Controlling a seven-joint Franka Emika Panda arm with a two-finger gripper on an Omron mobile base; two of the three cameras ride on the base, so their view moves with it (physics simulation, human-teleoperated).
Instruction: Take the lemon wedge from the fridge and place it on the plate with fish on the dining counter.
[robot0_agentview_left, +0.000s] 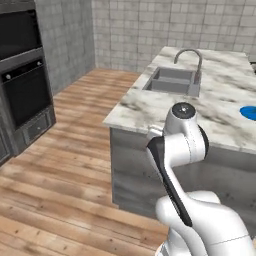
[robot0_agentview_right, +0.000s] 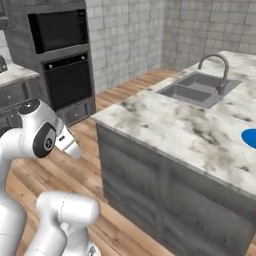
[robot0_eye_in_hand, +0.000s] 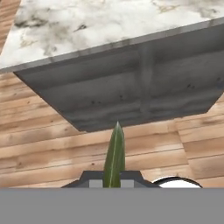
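A kitchen with a wooden plank floor, grey tiled walls and a dark wall oven (robot0_agentview_left: 22, 85); ahead stands the counter (robot0_agentview_left: 150, 107), marble-topped, with a steel sink (robot0_agentview_left: 172, 80) and curved faucet (robot0_agentview_left: 192, 57). In the hand view the gripper (robot0_eye_in_hand: 114, 183) looks down past the counter's grey side panel at the floor, its jaws pressed together on the wedge (robot0_eye_in_hand: 114, 157), a slim yellow-green sliver poking up between the tips. So the fetching looks done: the wedge is in hand and the robot is at the counter's near side. The plate (robot0_agentview_right: 250, 137) shows as a blue edge far along the top, well apart from the gripper, and any fish on it is out of frame. Left to do, I judge: reach the plate, lower, release.
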